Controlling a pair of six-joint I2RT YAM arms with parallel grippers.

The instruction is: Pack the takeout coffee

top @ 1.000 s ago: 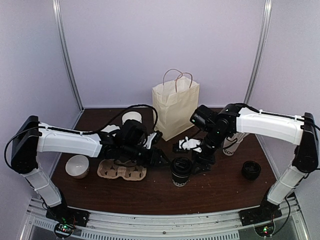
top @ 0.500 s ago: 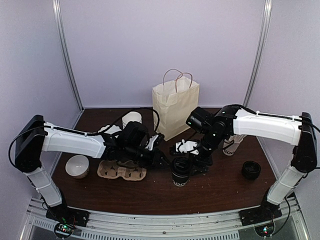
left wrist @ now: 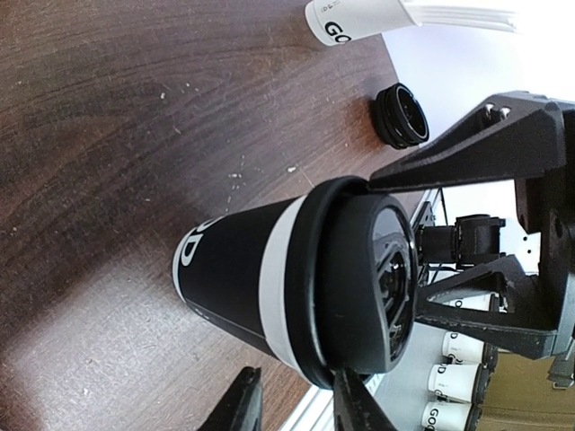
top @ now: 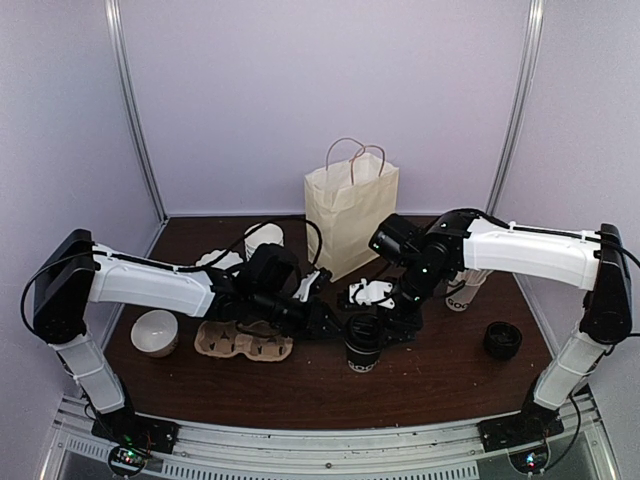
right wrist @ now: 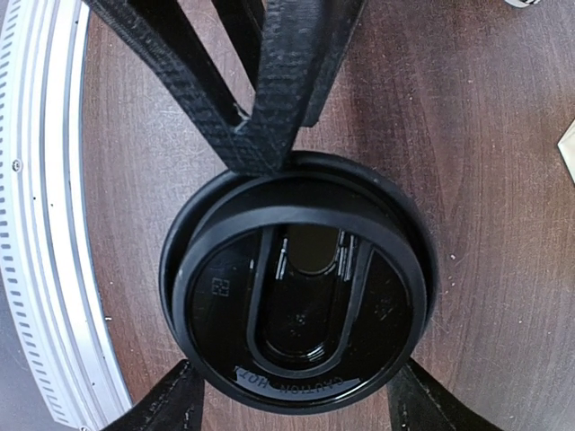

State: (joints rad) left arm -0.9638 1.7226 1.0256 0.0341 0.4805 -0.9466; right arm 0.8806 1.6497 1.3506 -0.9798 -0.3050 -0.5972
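Takeout coffee [top: 361,343] is standing upright on the table [top: 440,385], center front, near the paper bag [top: 350,215]. Right gripper [right wrist: 292,388] is straddling its lid [right wrist: 296,296] from above, jaws spread to both sides; can't tell whether they're clamping. Left gripper [left wrist: 296,386] is sitting against the lid rim, jaws narrowly apart, holding nothing.

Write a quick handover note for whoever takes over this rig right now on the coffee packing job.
left gripper: jaws slightly apart, empty, beside the lid rim.
right gripper: jaws wide, one on each side of the lid; contact unclear.
coffee cup: upright on the table, on the arms' side of the paper bag.
Done: lid is on, both arms at the cup.
Left: grip the cup, lift it, lower it into the bag.
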